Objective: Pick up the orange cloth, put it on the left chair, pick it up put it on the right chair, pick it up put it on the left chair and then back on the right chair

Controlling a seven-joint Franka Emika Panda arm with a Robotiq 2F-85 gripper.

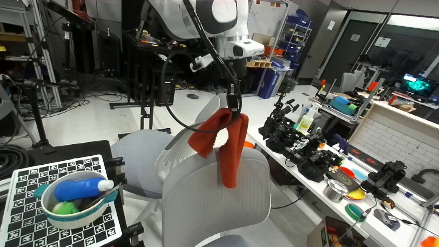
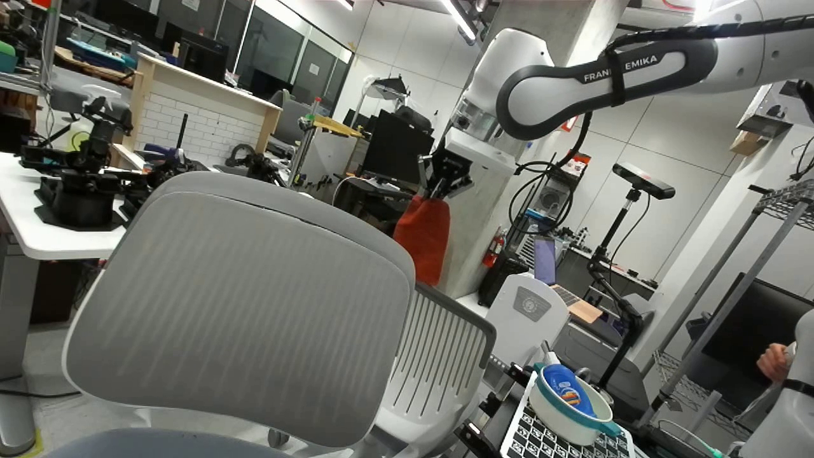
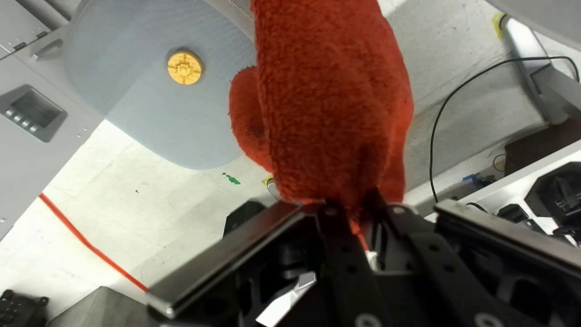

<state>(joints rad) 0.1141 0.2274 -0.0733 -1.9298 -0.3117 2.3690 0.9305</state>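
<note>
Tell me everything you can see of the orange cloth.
The orange cloth looks like limp, fuzzy towelling, rust-orange, with a ragged edge. The gripper pinches it at its highest point, and it hangs in two flaps with a gap between them, one reaching lower. In an exterior view the lower flap overlaps the right chair at its backrest; whether they touch is unclear.

In an exterior view, the cloth [image 1: 234, 147] hangs before the right chair [image 1: 212, 202], the left chair [image 1: 180, 151] behind.
</note>
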